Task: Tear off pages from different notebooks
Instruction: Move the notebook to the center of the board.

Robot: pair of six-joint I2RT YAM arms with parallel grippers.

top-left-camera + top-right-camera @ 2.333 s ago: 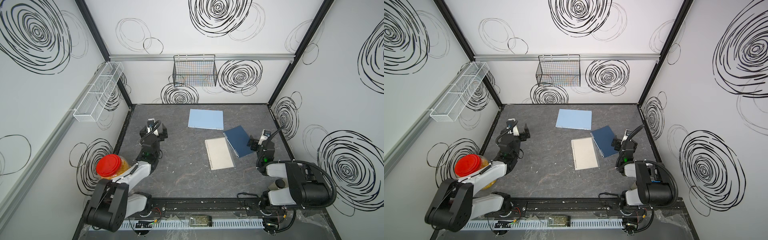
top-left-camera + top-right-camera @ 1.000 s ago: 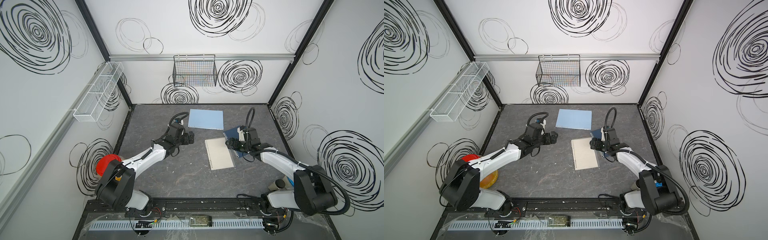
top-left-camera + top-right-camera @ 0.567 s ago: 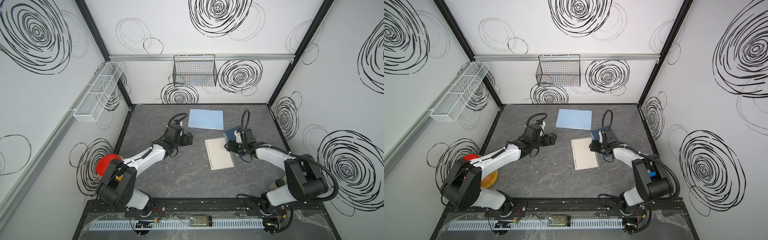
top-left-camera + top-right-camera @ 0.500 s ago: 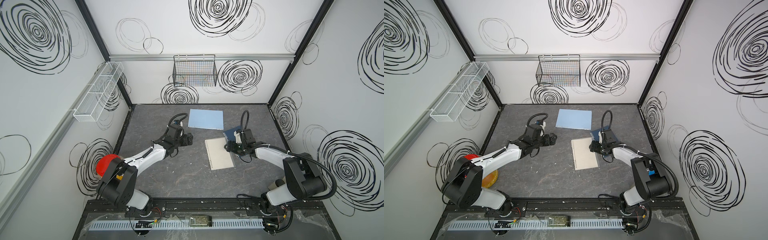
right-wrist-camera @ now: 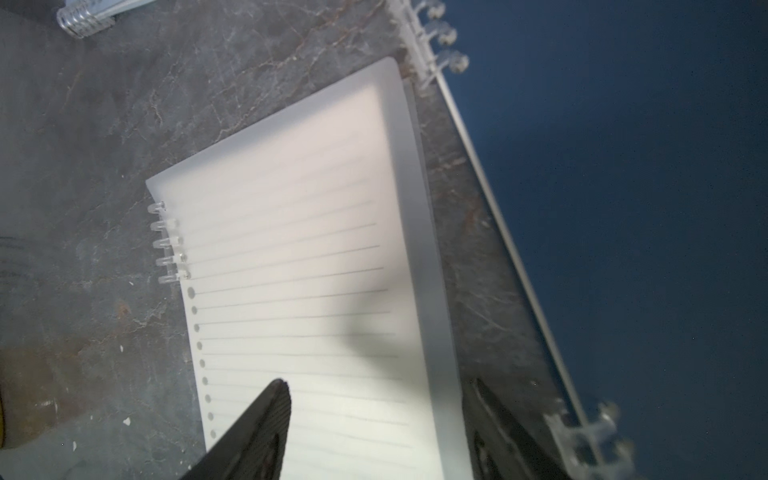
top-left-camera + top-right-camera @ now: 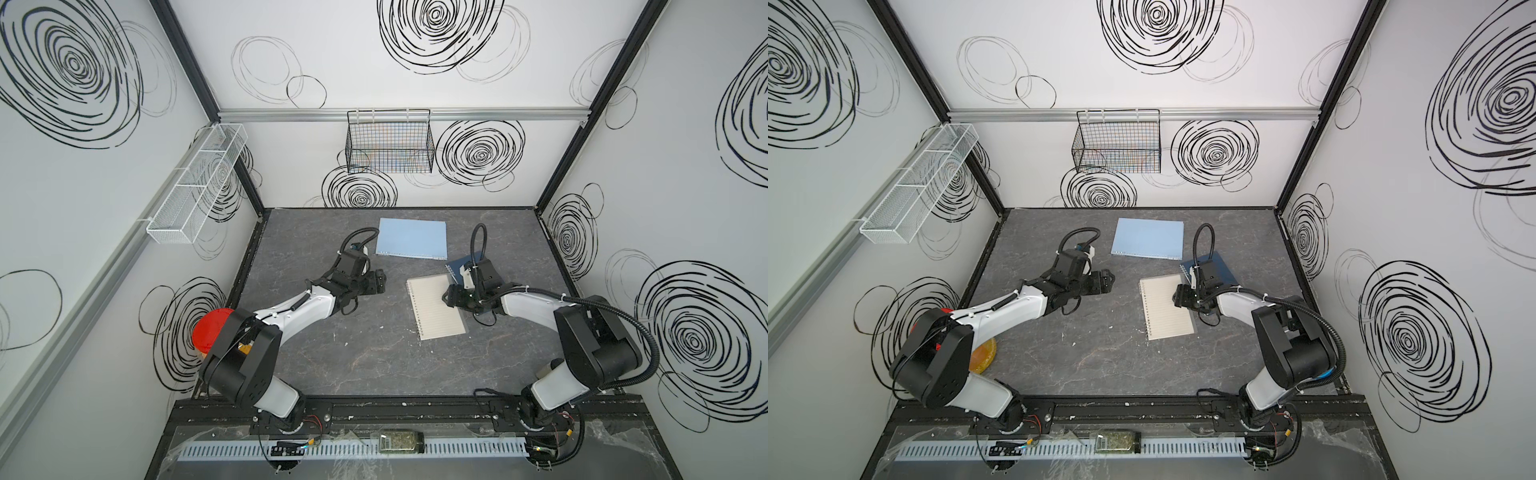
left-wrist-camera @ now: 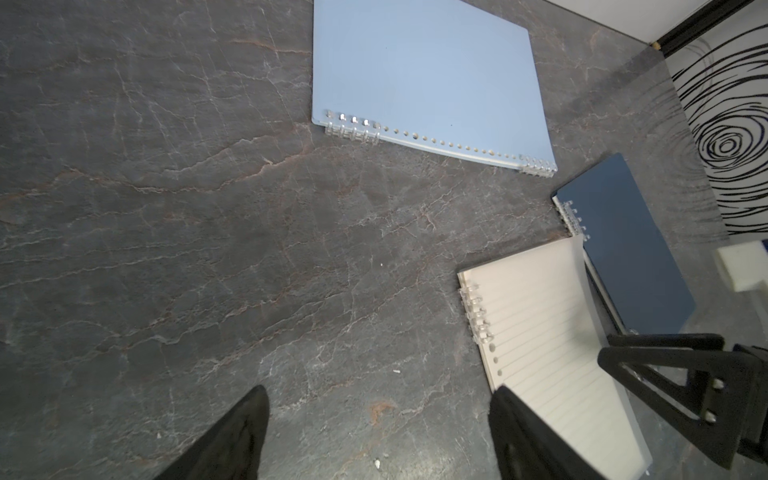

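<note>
The clear-covered notebook (image 6: 432, 320) is laid flat on the grey worktop (image 6: 332, 361), right of centre, with lined cream paper seen through its cover and its binding turned towards the left arm. The navy notebook (image 6: 459, 268) is set just beyond its far right corner, with a thin strip of worktop seen between them in the right wrist view. The light-blue notebook (image 6: 411, 239) is placed further back, apart from both.

The right gripper (image 6: 446, 297) is held low over the clear-covered notebook's unbound long edge. Its jaws are parted, one over the lined paper and one past the edge, and nothing is gripped. The left gripper (image 6: 379, 282) is held over bare worktop beside the binding, jaws wide apart and empty.
</note>
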